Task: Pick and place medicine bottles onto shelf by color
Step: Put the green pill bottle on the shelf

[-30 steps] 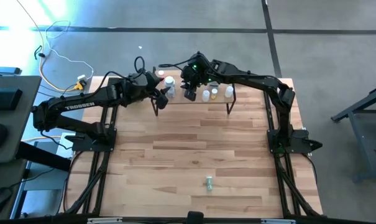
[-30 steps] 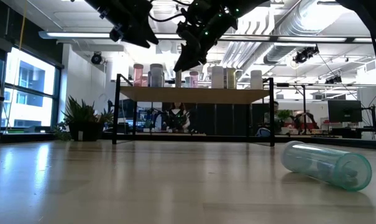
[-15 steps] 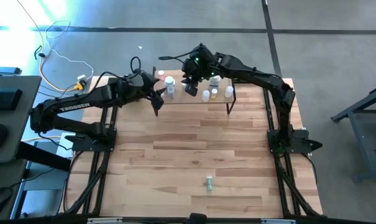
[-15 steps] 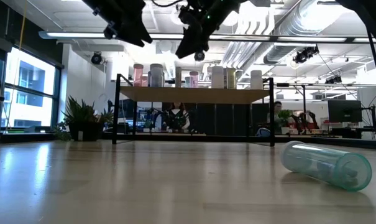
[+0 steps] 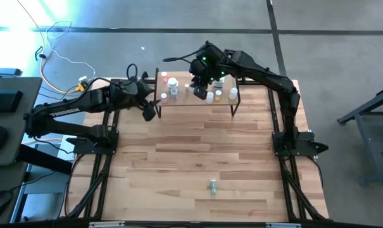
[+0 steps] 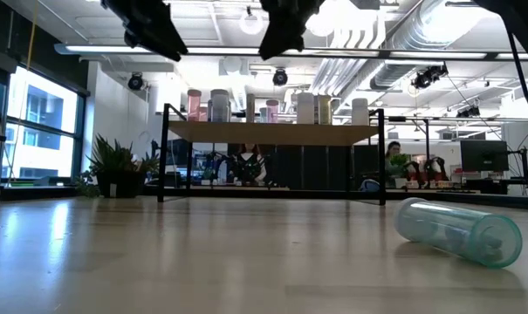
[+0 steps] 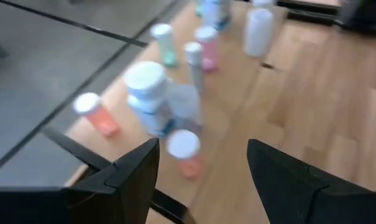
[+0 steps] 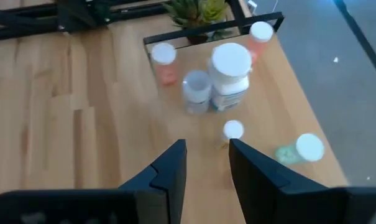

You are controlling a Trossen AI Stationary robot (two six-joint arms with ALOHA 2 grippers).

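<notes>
Up at the far edge of the table (image 5: 197,152) stands the shelf (image 5: 224,104), and it carries a row of medicine bottles (image 5: 173,85), all upright on its light-wood top. From table height the row reads pink-capped and clear ones at the left, white ones toward the right.

The right gripper (image 5: 198,90) hovers over the middle of the shelf, above the bottles, and its own camera looks down between its fingers (image 8: 169,171): the jaws stand narrow with only a slim gap, and nothing sits between them. Beneath it are a wide white-capped jar (image 8: 230,73), a clear vial (image 8: 196,87), two pink bottles and a green one (image 8: 298,150).

The left gripper (image 5: 149,113) hangs just off the shelf's left end, over bare tabletop. Its fingers (image 7: 133,167) stand wide apart and empty, with the shelf's bottles in front of them.

One green bottle (image 5: 213,185) lies on its side well apart from the rest, down at the near edge of the table, slightly right of centre. In the low view it shows large at the right, a translucent green cylinder (image 6: 458,230) lying flat.
</notes>
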